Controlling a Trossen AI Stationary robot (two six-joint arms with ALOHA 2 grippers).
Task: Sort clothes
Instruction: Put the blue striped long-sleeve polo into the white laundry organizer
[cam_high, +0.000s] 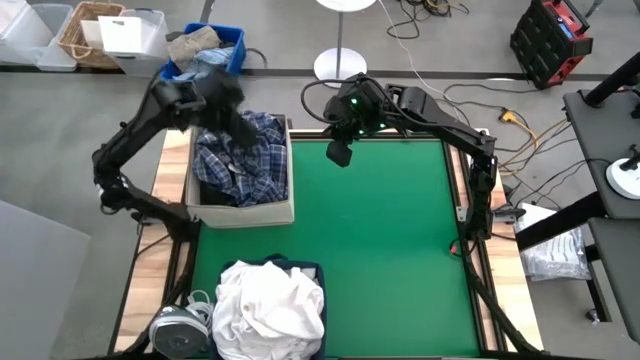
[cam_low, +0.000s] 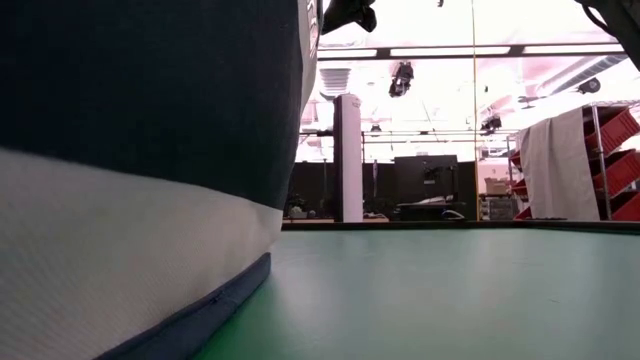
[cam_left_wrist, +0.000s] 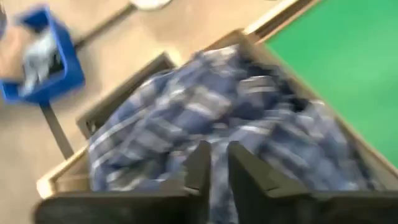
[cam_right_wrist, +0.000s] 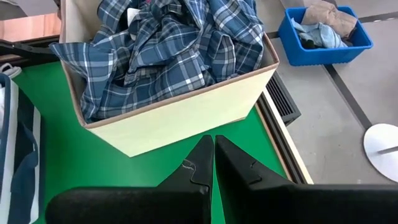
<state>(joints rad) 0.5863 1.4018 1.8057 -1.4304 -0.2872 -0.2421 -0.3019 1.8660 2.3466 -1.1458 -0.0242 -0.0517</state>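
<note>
A lab: floor cables (cam_high: 470, 95), red bin racks (cam_low: 615, 165).

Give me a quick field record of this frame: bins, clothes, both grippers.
beige bin: far left of the green mat, holds the plaid shirt
navy bin: near edge of the mat, holds the white clothes
left gripper: over the beige bin above the plaid shirt, slightly open, holding nothing visible
right gripper: over the far edge of the mat beside the beige bin, shut, empty
blue crate: on the floor beyond the table, cloth bundle inside
</note>
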